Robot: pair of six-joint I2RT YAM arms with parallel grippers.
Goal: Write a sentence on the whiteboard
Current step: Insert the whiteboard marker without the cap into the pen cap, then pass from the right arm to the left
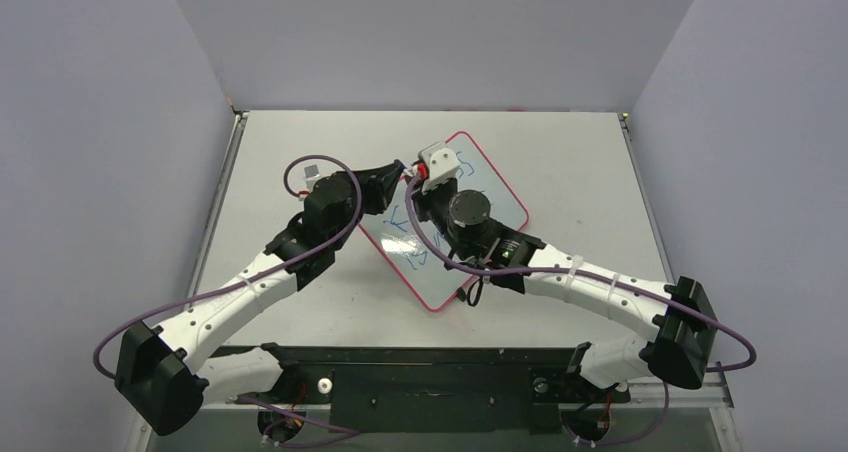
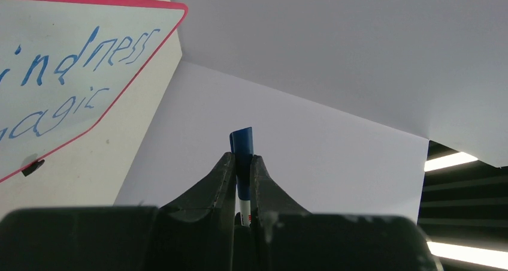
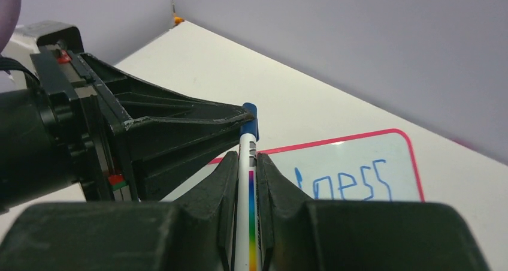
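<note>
The whiteboard (image 1: pixel 497 190) lies slanted on the middle of the table, red-rimmed, with both arms above its far end. Its blue sentence (image 2: pixel 90 55) shows as "indness" over "agic" in the left wrist view, and as "ness" (image 3: pixel 350 181) in the right wrist view. My right gripper (image 3: pixel 248 157) is shut on the white, rainbow-striped body of the marker (image 3: pixel 250 193). My left gripper (image 2: pixel 241 157) is shut on the marker's blue cap (image 2: pixel 242 140), and its black fingers (image 3: pixel 180 124) reach in from the left to that cap (image 3: pixel 249 120). In the top view the two grippers (image 1: pixel 400 175) (image 1: pixel 420 194) meet tip to tip.
The pale table (image 1: pixel 560 152) is boxed in by lilac walls on three sides. A small black clip (image 2: pixel 31 166) sits on the board's edge. Purple cables (image 1: pixel 320 162) loop over both arms. A black rail (image 1: pixel 440 372) with the arm bases runs along the near edge.
</note>
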